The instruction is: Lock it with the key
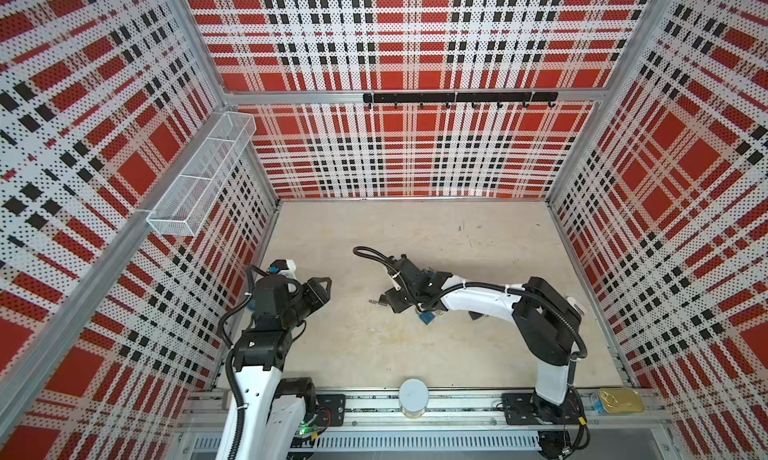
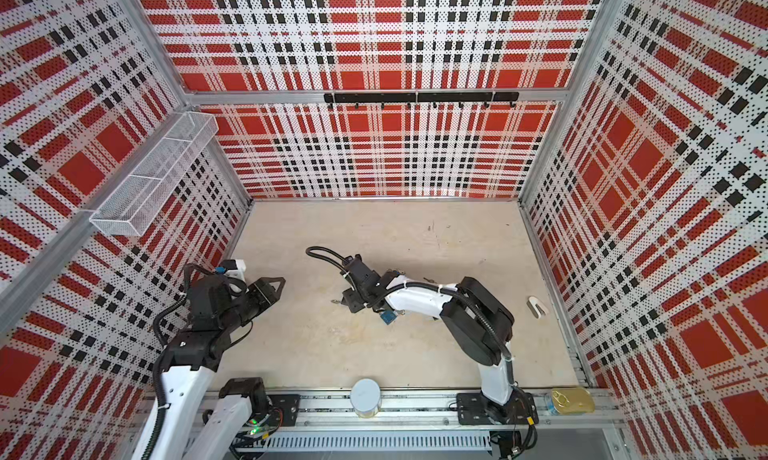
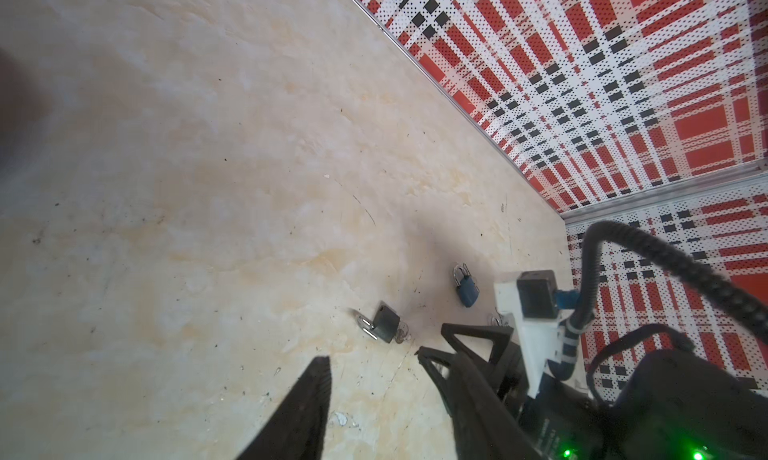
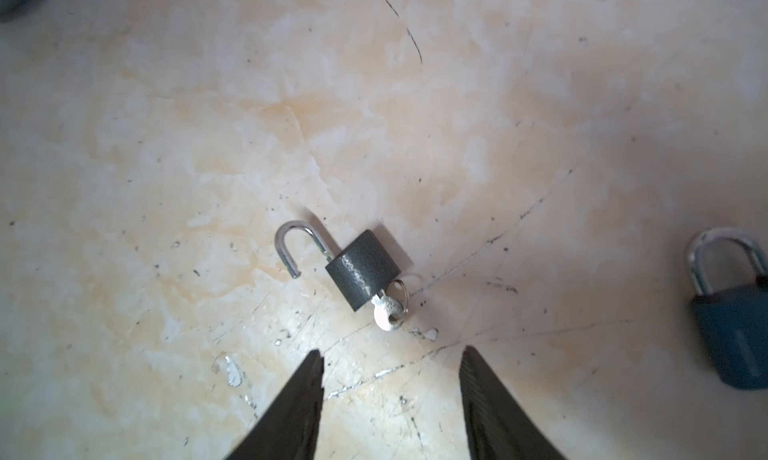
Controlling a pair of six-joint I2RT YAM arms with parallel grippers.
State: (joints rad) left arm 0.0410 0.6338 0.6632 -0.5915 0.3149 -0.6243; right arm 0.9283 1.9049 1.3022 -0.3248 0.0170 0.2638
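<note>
A dark grey padlock (image 4: pixel 361 273) lies flat on the beige floor with its silver shackle (image 4: pixel 291 245) swung open. A small silver key (image 4: pixel 388 312) on a ring sticks in its keyhole. My right gripper (image 4: pixel 390 352) hovers just short of the key, open and holding nothing. In both top views the right gripper (image 1: pixel 395 302) covers most of this lock. My left gripper (image 3: pixel 372 356) is open and empty, to the left of the lock (image 3: pixel 386 322) and pointing toward it. In a top view the left gripper (image 1: pixel 327 289) sits near the left wall.
A blue padlock (image 4: pixel 735 320) with its shackle closed lies close beside the grey one, under the right forearm (image 1: pixel 426 316). A white can (image 1: pixel 413 397) and a flat tin (image 1: pixel 619 401) stand on the front rail. A small white object (image 2: pixel 537 307) lies near the right wall.
</note>
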